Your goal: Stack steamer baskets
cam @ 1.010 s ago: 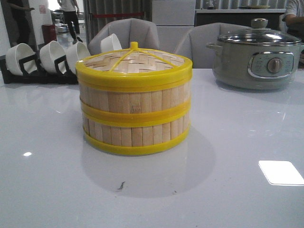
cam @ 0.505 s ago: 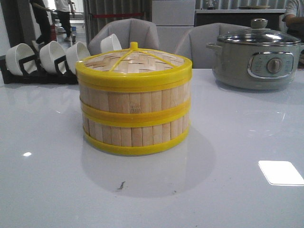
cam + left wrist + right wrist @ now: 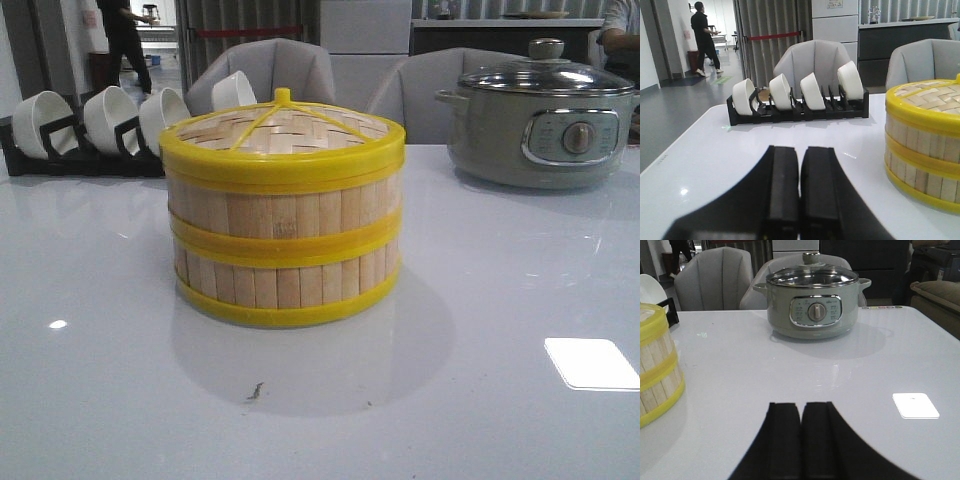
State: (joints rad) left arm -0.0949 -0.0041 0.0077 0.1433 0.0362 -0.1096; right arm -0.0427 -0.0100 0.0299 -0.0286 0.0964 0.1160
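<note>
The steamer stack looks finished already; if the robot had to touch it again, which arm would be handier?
Probably the left. The stack sits close beside the left arm's shut fingers, filling much of that view. From the right fingers, also shut, only its edge shows, with the electric pot ahead.

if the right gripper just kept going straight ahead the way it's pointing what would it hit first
Probably the electric pot. The right gripper, shut and empty, points across bare table straight at it. The stacked steamer baskets sit off to the side, out of that line. Depth is hard to judge.
</note>
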